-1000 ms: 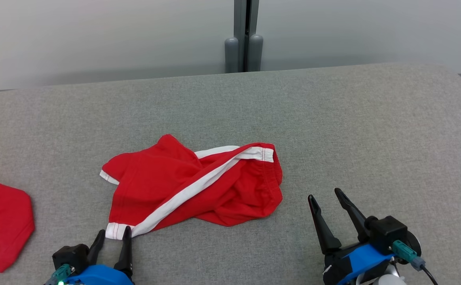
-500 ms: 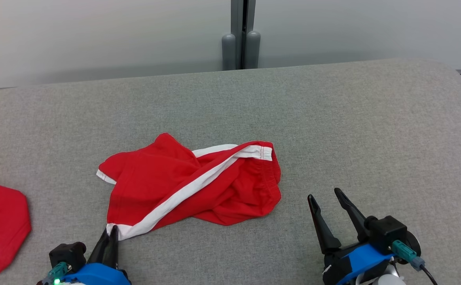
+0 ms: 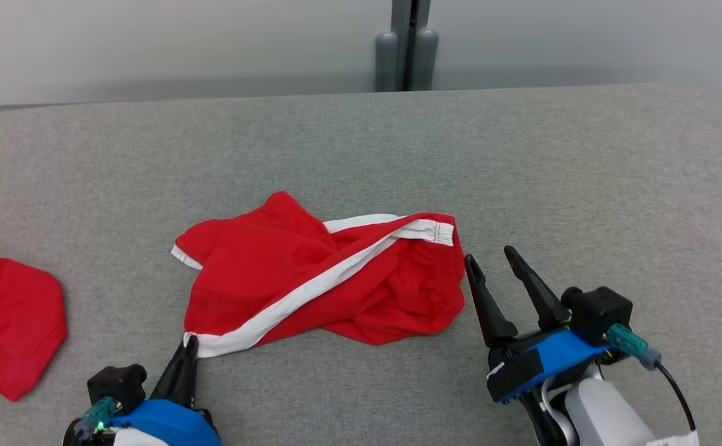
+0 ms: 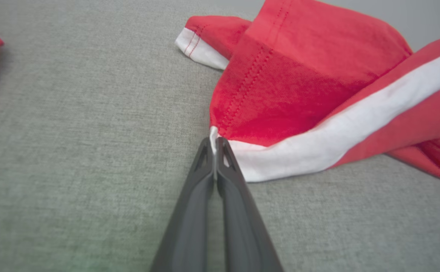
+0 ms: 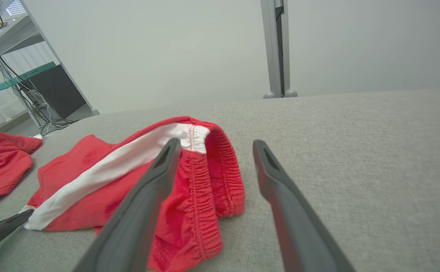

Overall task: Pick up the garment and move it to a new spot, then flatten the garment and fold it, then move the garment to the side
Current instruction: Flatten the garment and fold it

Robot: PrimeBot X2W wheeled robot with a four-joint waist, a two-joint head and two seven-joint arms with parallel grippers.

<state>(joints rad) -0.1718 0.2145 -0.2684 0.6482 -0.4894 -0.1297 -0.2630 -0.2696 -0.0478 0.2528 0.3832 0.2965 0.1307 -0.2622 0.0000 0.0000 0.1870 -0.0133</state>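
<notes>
Garment (image 3: pixel 323 279) is a pair of red shorts with a white side stripe and an elastic waistband. It lies crumpled and twisted on the grey fabric-covered surface (image 3: pixel 584 173), a bit left of centre, on the near half. Left gripper (image 3: pixel 189 344) is at the near left, jaws pinched fully together on the white hem corner at the garment's near-left end. In the left wrist view (image 4: pixel 214 142) a sliver of white fabric sits between the two fingertips, and the rest of the shorts fans out far and right from that pinch. Can't tell whether the corner is raised off the surface. Right gripper (image 3: pixel 488 255) is at the near right, jaws spread wide and holding nothing, tips just beside the waistband end of the shorts. Its left finger (image 5: pixel 157 177) sits close against the gathered elastic edge, can't tell if it touches; the other finger is over bare grey surface. A second red cloth (image 3: pixel 13 322) lies at the left edge of the surface, well apart from the shorts and clear of both grippers. Teal plug (image 3: pixel 624 341) with a black cable sits on the right gripper's wrist block. Grey post (image 3: pixel 406 49) stands behind the far edge.
</notes>
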